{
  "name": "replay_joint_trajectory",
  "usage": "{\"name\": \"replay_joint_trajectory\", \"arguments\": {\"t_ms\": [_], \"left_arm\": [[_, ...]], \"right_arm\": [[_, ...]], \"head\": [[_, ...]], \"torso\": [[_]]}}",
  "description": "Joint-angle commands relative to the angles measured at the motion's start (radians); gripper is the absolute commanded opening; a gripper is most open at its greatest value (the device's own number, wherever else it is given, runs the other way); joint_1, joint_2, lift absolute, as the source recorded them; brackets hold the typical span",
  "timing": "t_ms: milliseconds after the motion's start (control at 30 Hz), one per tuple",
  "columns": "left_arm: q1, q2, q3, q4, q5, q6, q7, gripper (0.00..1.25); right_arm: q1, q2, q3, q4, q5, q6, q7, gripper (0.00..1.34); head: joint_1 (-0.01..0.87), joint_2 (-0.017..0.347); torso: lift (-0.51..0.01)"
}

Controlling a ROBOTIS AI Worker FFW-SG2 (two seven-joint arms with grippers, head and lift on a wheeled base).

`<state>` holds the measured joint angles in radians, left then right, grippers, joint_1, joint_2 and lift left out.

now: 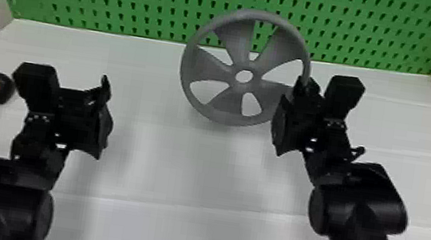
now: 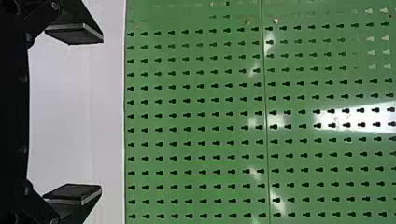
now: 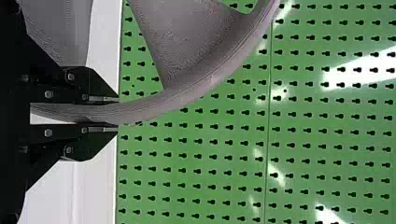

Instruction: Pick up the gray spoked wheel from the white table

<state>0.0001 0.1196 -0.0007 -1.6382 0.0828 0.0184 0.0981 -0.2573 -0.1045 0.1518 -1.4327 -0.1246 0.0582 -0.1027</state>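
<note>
Right gripper [image 3: 116,114] has the gray spoked wheel [image 1: 237,44] pinched by its rim, upright over the white table [image 1: 180,165]; left gripper [image 2: 102,114] is spread wide. Lift stage imo, just needs a steady raise next.

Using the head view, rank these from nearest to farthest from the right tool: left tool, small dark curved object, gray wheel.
1. Gray wheel: rim held in the right tool.
2. Left tool: left of the wheel.
3. Small dark curved object: far left, past the left tool.
</note>
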Motion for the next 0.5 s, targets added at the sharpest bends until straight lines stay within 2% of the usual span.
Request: {"name": "replay_joint_trajectory", "arguments": {"t_ms": [0, 467], "left_arm": [[0.001, 0.0, 0.001, 0.0, 0.0, 0.002, 0.0, 1.1], [-0.002, 0.0, 0.002, 0.0, -0.002, 0.003, 0.0, 1.1]], "right_arm": [[-0.002, 0.0, -0.001, 0.0, -0.012, 0.006, 0.0, 0.22], [-0.002, 0.0, -0.001, 0.0, -0.021, 0.014, 0.0, 0.22]], "head": [[0.765, 0.002], [0.765, 0.002]], "torso": [[-0.096], [-0.096]]}}
